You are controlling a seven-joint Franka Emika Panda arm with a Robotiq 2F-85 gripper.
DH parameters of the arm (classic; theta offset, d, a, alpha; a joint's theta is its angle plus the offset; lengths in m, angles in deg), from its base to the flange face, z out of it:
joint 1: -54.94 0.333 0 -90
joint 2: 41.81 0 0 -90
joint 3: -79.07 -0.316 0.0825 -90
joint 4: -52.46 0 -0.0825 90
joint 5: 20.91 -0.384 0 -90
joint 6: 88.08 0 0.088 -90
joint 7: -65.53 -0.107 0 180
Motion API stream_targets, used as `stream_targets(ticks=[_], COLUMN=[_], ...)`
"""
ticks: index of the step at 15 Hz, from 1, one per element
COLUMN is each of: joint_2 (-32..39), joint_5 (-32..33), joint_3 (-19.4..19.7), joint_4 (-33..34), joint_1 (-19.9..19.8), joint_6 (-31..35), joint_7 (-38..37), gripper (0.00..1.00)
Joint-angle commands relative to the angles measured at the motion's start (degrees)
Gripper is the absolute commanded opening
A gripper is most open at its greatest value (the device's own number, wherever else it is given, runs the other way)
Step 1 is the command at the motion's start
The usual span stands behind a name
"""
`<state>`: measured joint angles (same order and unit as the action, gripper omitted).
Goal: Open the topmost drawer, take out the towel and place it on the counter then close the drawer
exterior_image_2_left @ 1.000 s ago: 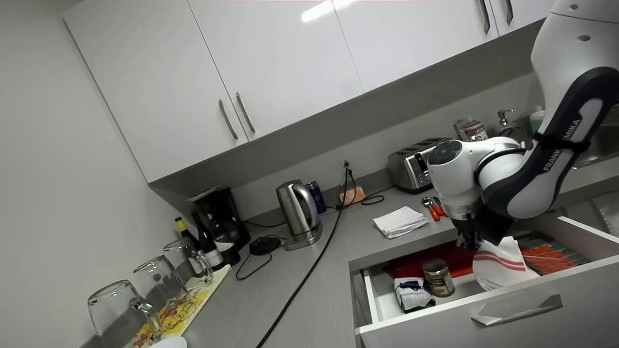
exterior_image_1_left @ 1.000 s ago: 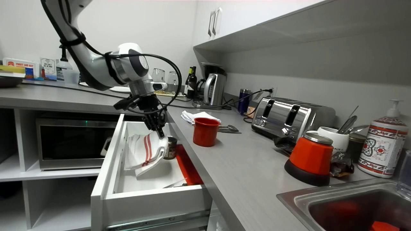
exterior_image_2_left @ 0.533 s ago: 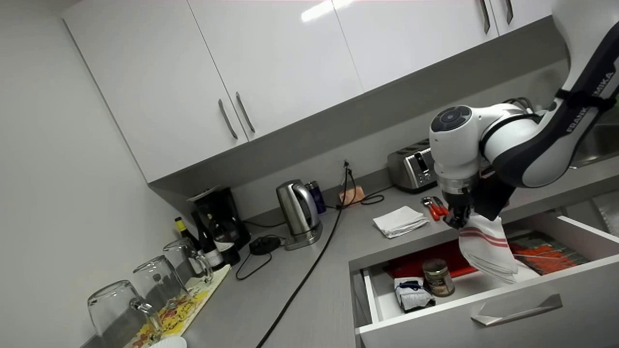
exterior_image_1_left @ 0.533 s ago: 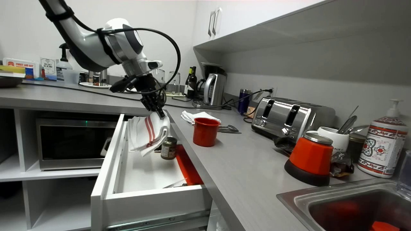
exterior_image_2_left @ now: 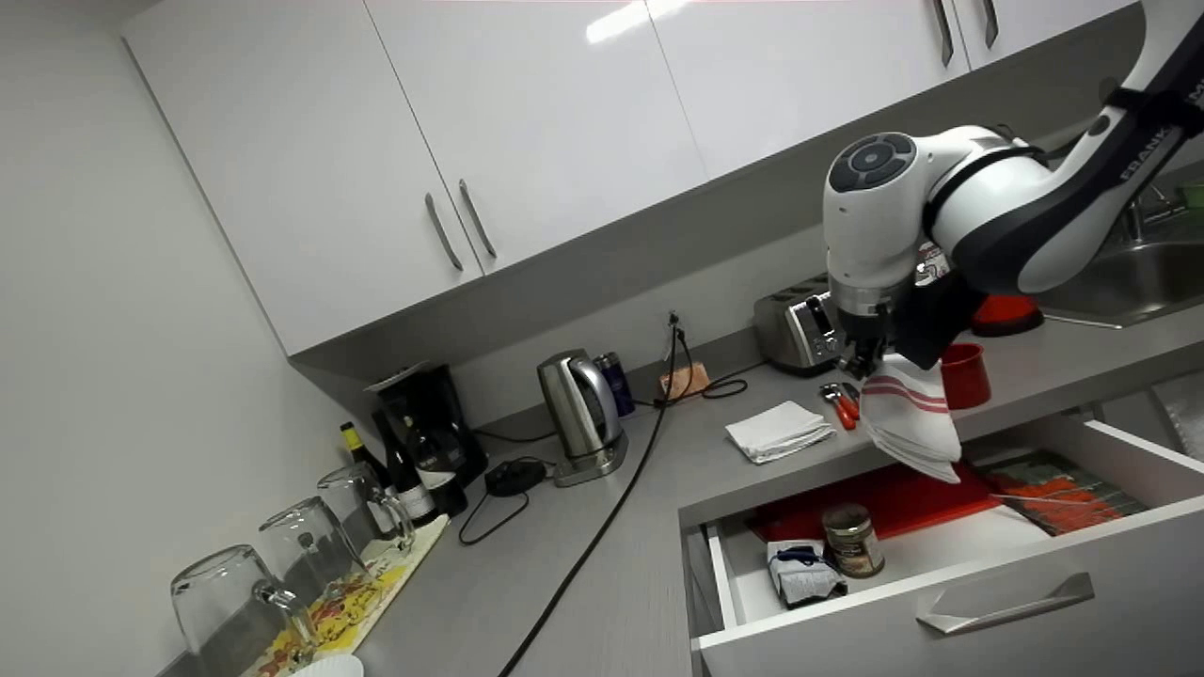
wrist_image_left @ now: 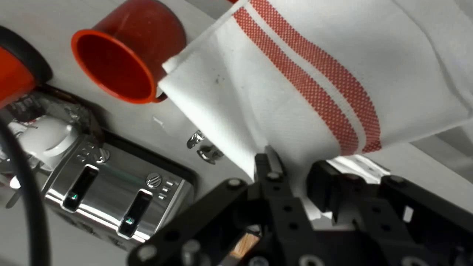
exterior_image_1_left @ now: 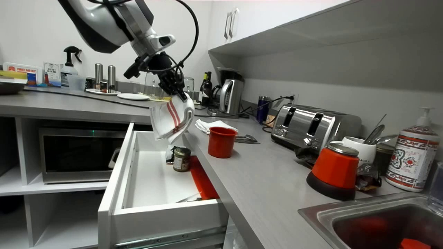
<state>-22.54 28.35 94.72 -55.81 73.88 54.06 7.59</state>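
Observation:
The towel [exterior_image_1_left: 164, 121] is white with red stripes and hangs limp from my gripper [exterior_image_1_left: 182, 97]. It is lifted above the open topmost drawer [exterior_image_1_left: 152, 186], beside the counter's inner edge. In an exterior view the towel [exterior_image_2_left: 908, 423] hangs in front of the red cup. In the wrist view the gripper [wrist_image_left: 295, 175] is closed on the towel [wrist_image_left: 281, 118], whose cloth fills the narrow gap between the fingers. The drawer is pulled out, its front [exterior_image_2_left: 828, 649] and bar handle showing in an exterior view. The grey counter [exterior_image_1_left: 263, 180] runs along the drawer's side.
On the counter are a red cup [exterior_image_1_left: 221, 142], a folded white cloth [exterior_image_2_left: 779, 432], red-handled tools [exterior_image_2_left: 839, 404], a toaster [exterior_image_1_left: 316, 126] and a kettle [exterior_image_2_left: 581, 414]. The drawer holds a jar [exterior_image_2_left: 852, 541], a small packet [exterior_image_2_left: 804, 572] and a red tray [exterior_image_2_left: 903, 508]. A cable [exterior_image_2_left: 602, 527] crosses the counter.
My gripper has risen with the towel in it, lifting it out of the drawer and moving it towards the counter. The drawer has stayed open.

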Motion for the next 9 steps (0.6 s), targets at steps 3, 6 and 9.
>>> stream_targets(ticks=[3, 6, 9], joint_2=[1.4, 5.36, 11.06], joint_5=[6.89, 5.33, 2.94], joint_3=[-4.88, -6.87, -7.56], joint_4=[10.81, 19.7, 29.23], joint_1=[-4.74, -8.04, -10.93], joint_6=[-10.4, -15.12, -18.33], joint_7=[-2.81, 1.26, 5.74], gripper=[0.04, 0.04, 0.04])
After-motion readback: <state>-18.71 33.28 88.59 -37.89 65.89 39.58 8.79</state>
